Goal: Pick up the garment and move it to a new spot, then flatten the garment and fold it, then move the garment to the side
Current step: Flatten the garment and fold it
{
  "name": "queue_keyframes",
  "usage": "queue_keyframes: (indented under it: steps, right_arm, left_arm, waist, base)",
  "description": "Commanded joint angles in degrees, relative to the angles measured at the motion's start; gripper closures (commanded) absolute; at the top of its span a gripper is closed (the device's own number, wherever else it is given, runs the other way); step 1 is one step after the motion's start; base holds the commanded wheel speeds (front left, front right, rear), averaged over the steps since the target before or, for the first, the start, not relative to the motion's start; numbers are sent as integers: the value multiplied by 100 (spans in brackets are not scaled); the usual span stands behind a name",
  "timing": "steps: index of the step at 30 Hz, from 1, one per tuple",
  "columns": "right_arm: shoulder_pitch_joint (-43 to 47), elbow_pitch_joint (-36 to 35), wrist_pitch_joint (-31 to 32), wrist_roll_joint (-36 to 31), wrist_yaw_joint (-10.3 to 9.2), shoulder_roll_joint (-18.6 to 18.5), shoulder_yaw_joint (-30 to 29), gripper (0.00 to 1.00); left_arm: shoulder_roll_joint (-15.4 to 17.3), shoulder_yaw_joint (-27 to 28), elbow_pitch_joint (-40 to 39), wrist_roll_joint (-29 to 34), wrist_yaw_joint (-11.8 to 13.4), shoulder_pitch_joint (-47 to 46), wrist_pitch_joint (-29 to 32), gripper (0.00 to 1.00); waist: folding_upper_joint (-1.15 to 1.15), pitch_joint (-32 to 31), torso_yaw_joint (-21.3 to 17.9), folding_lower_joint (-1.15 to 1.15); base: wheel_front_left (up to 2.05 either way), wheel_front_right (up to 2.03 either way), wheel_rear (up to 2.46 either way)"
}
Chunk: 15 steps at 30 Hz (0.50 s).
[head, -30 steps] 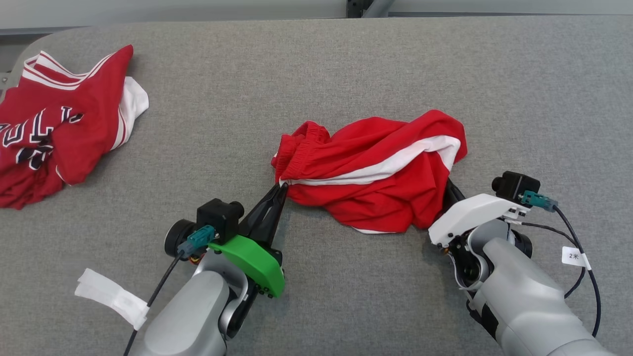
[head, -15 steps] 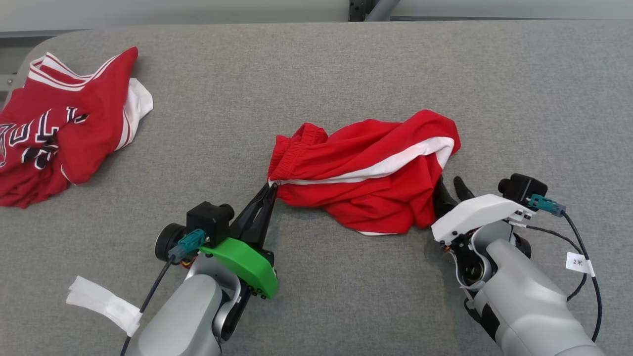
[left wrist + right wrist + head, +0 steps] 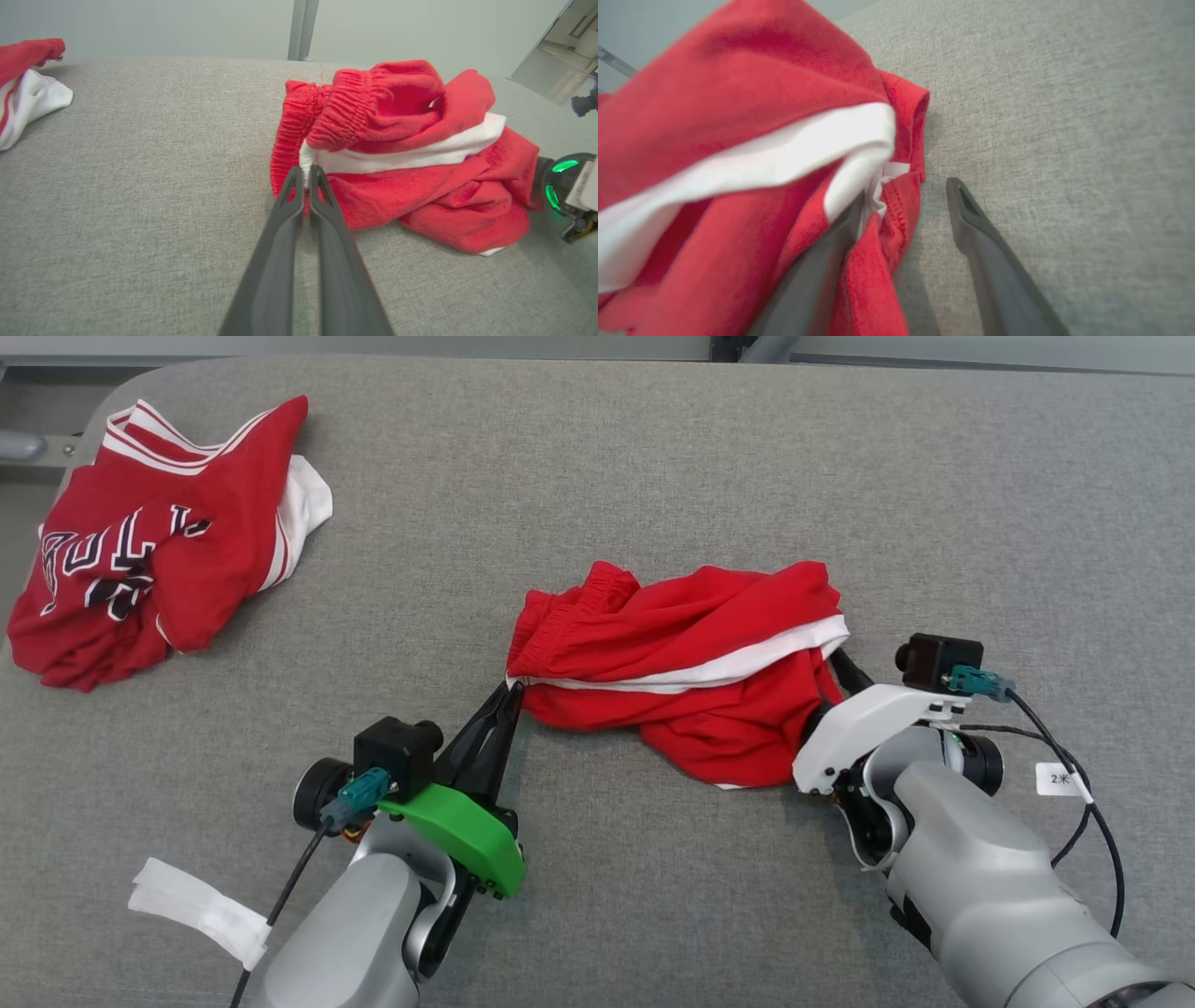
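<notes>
right gripper [image 3: 908, 196] just opened at the hem of the crumpled red white-striped shorts [image 3: 681, 663], holding nothing; left gripper [image 3: 304, 170] still pinches the waistband corner; regrasp likely.

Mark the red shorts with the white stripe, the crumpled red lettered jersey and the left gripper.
red shorts with the white stripe [image 3: 672, 635]: head view, red cloth above the stripe.
crumpled red lettered jersey [image 3: 238, 551]: head view, red front beside the lettering.
left gripper [image 3: 306, 171]: left wrist view, between its shut fingertips.
</notes>
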Motion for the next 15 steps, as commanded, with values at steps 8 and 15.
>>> queue_keyframes:
  steps: [8,15]
  right_arm:
    - [28,-424,60,-1411,4,-282,-455,100]
    - [559,-1874,59,-2472,4,-435,-1721,100]
  left_arm:
    - [1,377,-215,90,42,184,-18,100]
    - [133,911,-683,-22,-87,411,-18,100]
  waist:
    - [0,-195,-126,0]
    - [0,-591,-559,0]
  base:
    - [0,0,0]
    - [0,0,0]
